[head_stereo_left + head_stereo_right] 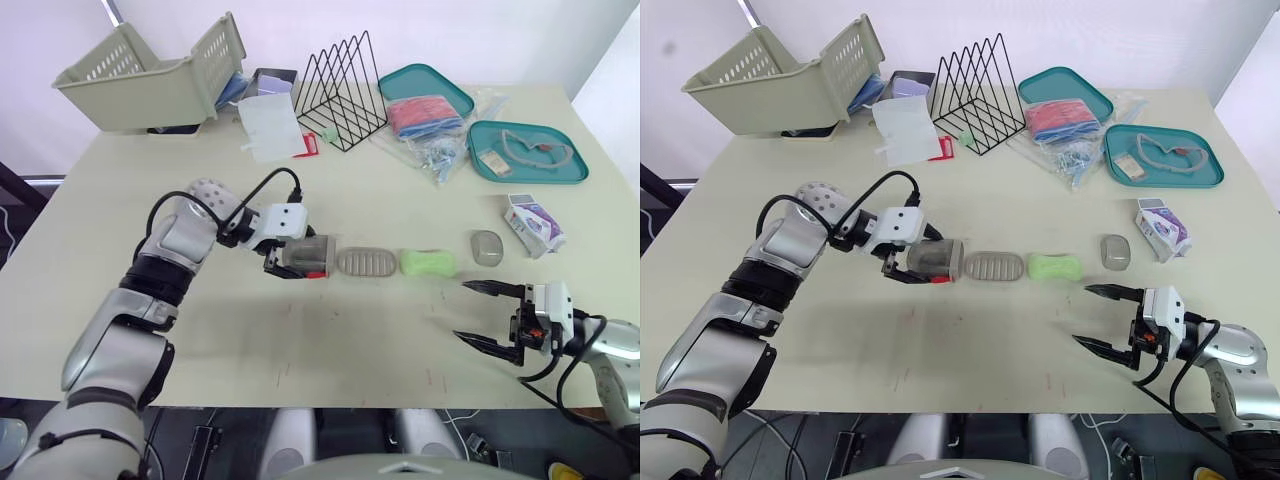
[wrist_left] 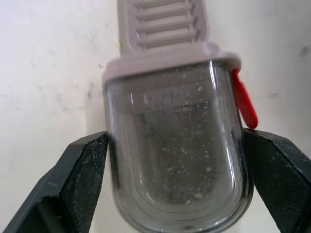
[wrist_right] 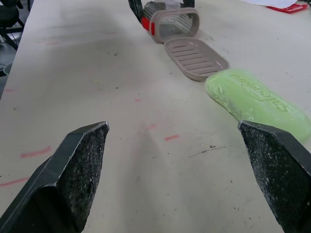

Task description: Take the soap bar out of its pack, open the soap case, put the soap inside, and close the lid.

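My left gripper (image 1: 297, 259) is shut on the clear cover (image 2: 175, 160) of the soap case (image 1: 306, 255), which lies on its side on the table with a red clasp (image 2: 245, 104). Its ribbed grey tray (image 1: 367, 262) lies just right of the cover, slid out. Right of that sits the bare green soap bar (image 1: 427, 263), also seen as the green soap bar (image 3: 255, 99). A small grey oval piece (image 1: 486, 247) and the soap pack (image 1: 533, 224) lie further right. My right gripper (image 1: 462, 311) hovers open over the front right part of the table, apart from the soap.
At the back stand a beige basket (image 1: 150, 80), a black wire rack (image 1: 340, 90), papers (image 1: 270, 125), plastic bags (image 1: 435, 130) and two teal trays (image 1: 398, 78) (image 1: 578, 172). The table's front edge (image 1: 330, 405) runs nearer to me than my right gripper.
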Motion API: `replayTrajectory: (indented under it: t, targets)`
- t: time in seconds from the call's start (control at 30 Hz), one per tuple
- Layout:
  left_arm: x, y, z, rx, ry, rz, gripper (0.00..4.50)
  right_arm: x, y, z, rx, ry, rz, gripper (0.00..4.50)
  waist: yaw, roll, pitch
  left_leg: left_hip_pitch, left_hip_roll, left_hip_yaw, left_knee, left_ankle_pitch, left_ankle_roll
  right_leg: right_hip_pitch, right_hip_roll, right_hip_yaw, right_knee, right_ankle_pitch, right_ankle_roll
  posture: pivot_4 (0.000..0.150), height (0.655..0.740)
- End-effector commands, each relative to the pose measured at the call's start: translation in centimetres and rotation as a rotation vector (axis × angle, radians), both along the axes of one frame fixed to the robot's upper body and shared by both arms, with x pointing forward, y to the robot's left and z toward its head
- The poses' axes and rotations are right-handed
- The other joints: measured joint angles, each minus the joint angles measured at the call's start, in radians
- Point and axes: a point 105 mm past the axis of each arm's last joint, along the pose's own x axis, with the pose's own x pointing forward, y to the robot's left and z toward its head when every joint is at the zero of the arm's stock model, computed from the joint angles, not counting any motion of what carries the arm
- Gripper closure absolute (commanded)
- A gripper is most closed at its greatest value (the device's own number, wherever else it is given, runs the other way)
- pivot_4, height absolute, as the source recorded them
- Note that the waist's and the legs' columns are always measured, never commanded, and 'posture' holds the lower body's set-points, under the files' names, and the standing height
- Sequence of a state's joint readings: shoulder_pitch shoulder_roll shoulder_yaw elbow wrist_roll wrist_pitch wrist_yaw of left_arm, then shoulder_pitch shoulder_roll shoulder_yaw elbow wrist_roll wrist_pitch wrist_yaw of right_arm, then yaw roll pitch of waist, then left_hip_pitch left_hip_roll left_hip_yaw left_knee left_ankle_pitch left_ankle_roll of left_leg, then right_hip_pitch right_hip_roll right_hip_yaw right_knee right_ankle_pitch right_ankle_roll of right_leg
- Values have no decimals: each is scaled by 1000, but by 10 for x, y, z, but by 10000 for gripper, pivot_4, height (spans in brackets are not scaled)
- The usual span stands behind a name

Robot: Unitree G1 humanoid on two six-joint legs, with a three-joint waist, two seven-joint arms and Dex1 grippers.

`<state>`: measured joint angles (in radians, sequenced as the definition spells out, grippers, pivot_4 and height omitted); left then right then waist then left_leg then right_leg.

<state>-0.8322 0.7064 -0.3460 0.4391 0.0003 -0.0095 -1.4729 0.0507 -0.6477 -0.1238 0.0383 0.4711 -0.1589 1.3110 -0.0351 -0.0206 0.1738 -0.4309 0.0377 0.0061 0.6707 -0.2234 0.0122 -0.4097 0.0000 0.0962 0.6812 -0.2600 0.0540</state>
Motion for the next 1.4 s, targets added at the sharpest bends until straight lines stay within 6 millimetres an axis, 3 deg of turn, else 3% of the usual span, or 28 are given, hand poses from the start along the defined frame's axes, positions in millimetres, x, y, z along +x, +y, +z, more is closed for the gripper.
replayTrajectory:
  t: [0.03, 0.2, 0.3, 0.47, 0.67, 0.83, 1.03, 1.2, 1.4]
  targets:
    - [-5, -1, 34, -96, -44, -45, 118, 3, -3, 12, -28, -38, 20, 0, -1, 0, 0, 0, 0, 0, 0, 0, 0, 0, 0, 0, 0, 0, 0, 1500, 7400]
    - [-26, -7, 74, -320, -1, -80, 118, 17, -1, 36, -150, -57, 70, 0, -6, 0, 0, 0, 0, 1, 1, 0, 0, 0, 0, 0, 1, 0, 0, 1500, 7400]
    - [-44, -17, 78, -461, 54, -83, 118, 31, 6, 50, -242, -48, 72, 0, -10, 1, 0, 0, 1, 1, 0, 0, 0, 0, 0, 0, 1, 0, 0, 1500, 7400]
    - [-66, -30, 50, -619, 43, 3, 118, 51, 21, 56, -421, -40, 97, 0, -5, 2, 0, 0, 1, -2, 0, 0, 0, 0, 1, -1, 2, 0, 0, 1500, 7400]
    - [-77, -19, 14, -711, 1, 156, 118, 76, 41, 49, -511, 9, 105, 0, -1, 2, 0, 0, 1, 0, 1, 0, 0, 0, -1, -1, 1, 0, 0, 1500, 7400]
    - [-94, -2, 3, -749, 28, 214, 118, 91, 50, 37, -585, 32, 128, 0, -1, 2, 0, 0, 1, 0, 0, 0, 0, -1, -1, -1, 0, 0, 0, 1500, 7400]
    - [-110, 22, -16, -670, 54, 212, 118, 99, 52, 24, -617, 58, 150, 0, -3, 2, 0, 0, 1, 1, 0, 0, 0, -1, -2, -1, -1, 0, -1, 1500, 7400]
    - [-114, 26, -17, -646, 37, 170, 118, 106, 51, 26, -627, 68, 159, 0, -5, 2, 0, 2, 1, 2, 0, 0, 0, 0, -2, -1, 0, 0, -1, 1500, 7400]
    - [-117, 25, -20, -627, 9, 130, 0, 107, 52, 29, -632, 71, 176, 27693, -6, 2, 0, 1, 2, 2, 0, 0, 0, -1, -2, -1, -1, 0, -1, 1500, 7400]
